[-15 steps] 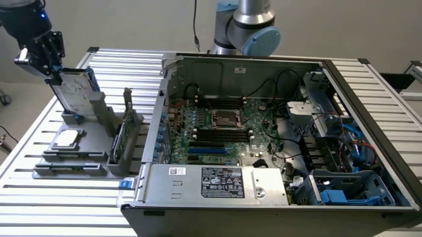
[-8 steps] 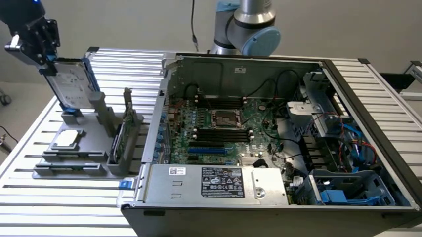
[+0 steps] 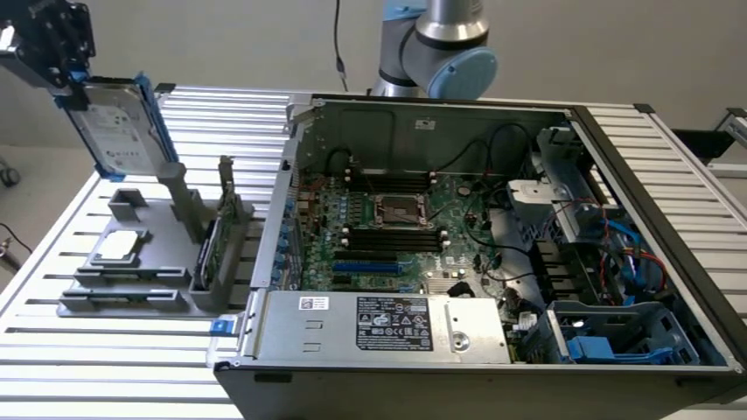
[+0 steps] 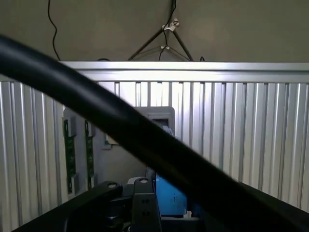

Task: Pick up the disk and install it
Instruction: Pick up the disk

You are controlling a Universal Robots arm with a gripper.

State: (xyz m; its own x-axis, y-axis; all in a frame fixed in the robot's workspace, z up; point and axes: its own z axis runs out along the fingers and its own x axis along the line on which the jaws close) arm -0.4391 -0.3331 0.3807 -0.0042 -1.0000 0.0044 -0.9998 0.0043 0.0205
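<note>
The disk (image 3: 117,127), a silver-grey hard drive with a white label and bright blue side rails, hangs tilted in the air at the exterior view's upper left. My gripper (image 3: 73,87) is shut on its upper end and holds it clear above the grey holder rack (image 3: 175,219). In the wrist view a piece of the blue rail (image 4: 169,195) sits just beyond the black gripper body (image 4: 142,208), with the grey rack (image 4: 154,116) below it. A thick black cable (image 4: 120,125) crosses that view and hides much of the disk.
The open computer case (image 3: 292,175) lies on the slatted metal table (image 3: 117,350), with a motherboard (image 3: 397,219) inside and a blue-lined drive bay (image 3: 607,337) at its near right corner. A small flat silver processor chip and a green card (image 3: 216,249) sit in the rack.
</note>
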